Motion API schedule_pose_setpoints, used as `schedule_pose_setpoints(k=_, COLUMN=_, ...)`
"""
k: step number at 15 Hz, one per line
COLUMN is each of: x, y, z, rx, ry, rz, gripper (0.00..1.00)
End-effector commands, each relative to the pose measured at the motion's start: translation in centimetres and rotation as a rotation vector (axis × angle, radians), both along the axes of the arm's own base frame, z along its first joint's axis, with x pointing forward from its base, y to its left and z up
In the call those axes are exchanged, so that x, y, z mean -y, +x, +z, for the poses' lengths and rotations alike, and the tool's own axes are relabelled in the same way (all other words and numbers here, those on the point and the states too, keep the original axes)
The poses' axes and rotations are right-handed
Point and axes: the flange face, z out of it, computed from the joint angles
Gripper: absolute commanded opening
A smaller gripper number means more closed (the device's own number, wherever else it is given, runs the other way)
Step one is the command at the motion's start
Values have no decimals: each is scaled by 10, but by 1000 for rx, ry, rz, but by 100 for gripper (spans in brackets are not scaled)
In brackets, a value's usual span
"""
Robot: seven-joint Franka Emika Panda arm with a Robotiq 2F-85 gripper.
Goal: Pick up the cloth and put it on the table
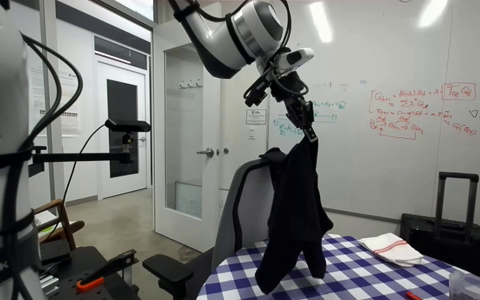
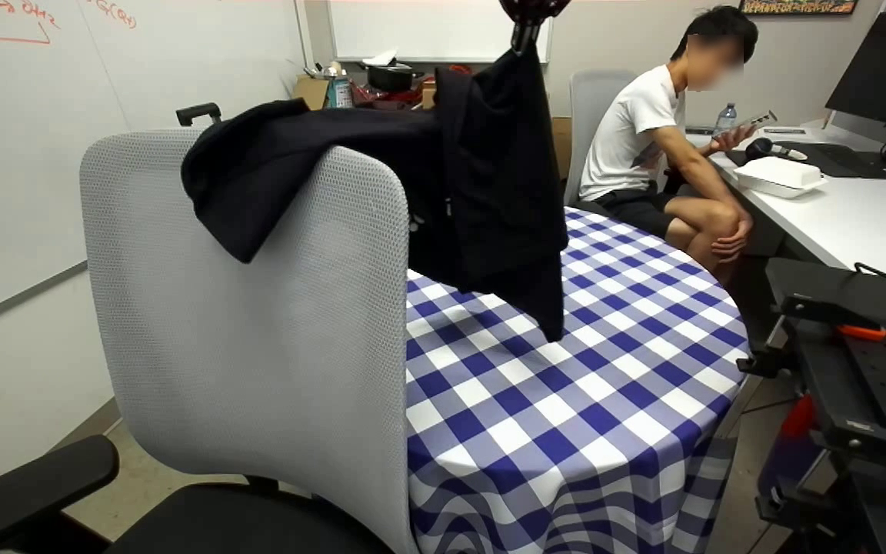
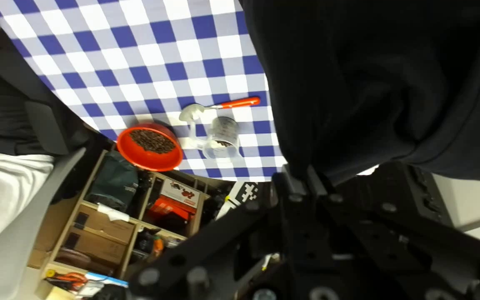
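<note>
The cloth (image 1: 296, 200) is a large limp black garment, held up by one end in my gripper (image 1: 311, 135). In an exterior view, part of the cloth (image 2: 489, 177) drapes over the top of the grey chair back, and the rest hangs over the table (image 2: 581, 392). The gripper (image 2: 524, 42) is shut on its upper corner, above the chair and table. In the wrist view, the fingertips (image 3: 304, 179) pinch the cloth (image 3: 373, 83), which hides much of the table (image 3: 140, 54). I cannot tell whether the cloth's lower ends touch the table.
The grey office chair (image 2: 243, 331) stands against the table's edge. On the table are a folded white towel (image 1: 390, 248), an orange-handled spoon (image 3: 240, 102), a clear measuring cup (image 3: 224, 137) and a red bowl (image 3: 150, 162). A black suitcase (image 1: 448, 237) and a seated person (image 2: 635, 138) are beyond.
</note>
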Motion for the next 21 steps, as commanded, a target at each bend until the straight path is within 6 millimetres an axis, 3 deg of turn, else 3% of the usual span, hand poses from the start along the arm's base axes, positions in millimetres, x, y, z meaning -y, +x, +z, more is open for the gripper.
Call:
schedule_pose_setpoints(k=1, x=12, y=-50, z=-2, rx=27, ry=-7, rz=-117, gripper=2)
schedule_pose_setpoints(k=2, x=13, y=-57, z=-5, rx=31, ry=6, rz=-135, gripper=1)
schedule_pose_setpoints(k=3, x=16, y=-34, z=-9, rx=5, ry=8, rz=-96, gripper=3)
schedule_pose_setpoints(k=7, x=16, y=-53, z=-10, rx=9, ry=18, rz=-120, gripper=3)
schedule_pose_setpoints(k=20, x=15, y=-53, z=-10, rx=12, ry=20, rz=-124, gripper=3)
schedule_pose_setpoints(k=21, x=15, y=-53, z=-10, rx=12, ry=20, rz=-124, gripper=28)
